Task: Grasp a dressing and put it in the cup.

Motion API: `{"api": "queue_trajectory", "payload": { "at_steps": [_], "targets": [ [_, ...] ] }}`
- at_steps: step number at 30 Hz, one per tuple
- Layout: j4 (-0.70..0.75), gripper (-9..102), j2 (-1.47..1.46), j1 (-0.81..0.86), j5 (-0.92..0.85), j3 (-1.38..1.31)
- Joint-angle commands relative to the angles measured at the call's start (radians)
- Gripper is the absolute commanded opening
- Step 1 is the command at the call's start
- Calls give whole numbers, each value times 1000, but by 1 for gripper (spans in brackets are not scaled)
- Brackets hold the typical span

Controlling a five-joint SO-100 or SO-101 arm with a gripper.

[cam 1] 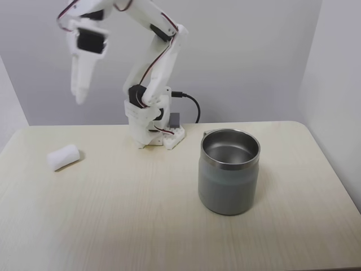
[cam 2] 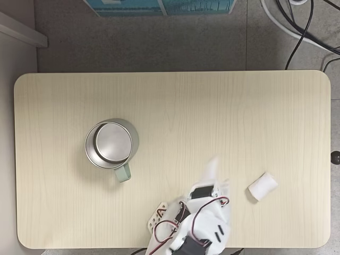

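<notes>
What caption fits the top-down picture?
White arm's gripper hovers between steel cup and dressing on the table.

"What's that big pale thing?"

"A wooden bench [cam 2: 175, 101] with round corners. Grey floor [cam 2: 133, 48] lies around it."

"And up top?"

"A blue box [cam 2: 159, 6], and black and white cables [cam 2: 297, 26] at the corner. White walls [cam 1: 254, 56] stand behind."

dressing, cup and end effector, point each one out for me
dressing [cam 1: 63, 157], a fixed view, middle of the white roll's side
cup [cam 1: 228, 189], a fixed view, grey outer wall
end effector [cam 1: 79, 97], a fixed view, blurred fingertips raised above the table
</notes>
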Motion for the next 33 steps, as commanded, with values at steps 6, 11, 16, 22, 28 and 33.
{"api": "queue_trajectory", "payload": {
  "at_steps": [6,11,16,22,28,33],
  "targets": [
    [2,25,193,236,-264,32],
    [-77,25,316,342,-360,5],
    [-218,26,353,420,-442,-112],
    [-376,27,419,465,-495,-216],
    [-575,29,502,483,-515,-330],
    [-716,30,560,477,-520,-445]
  ]
}}
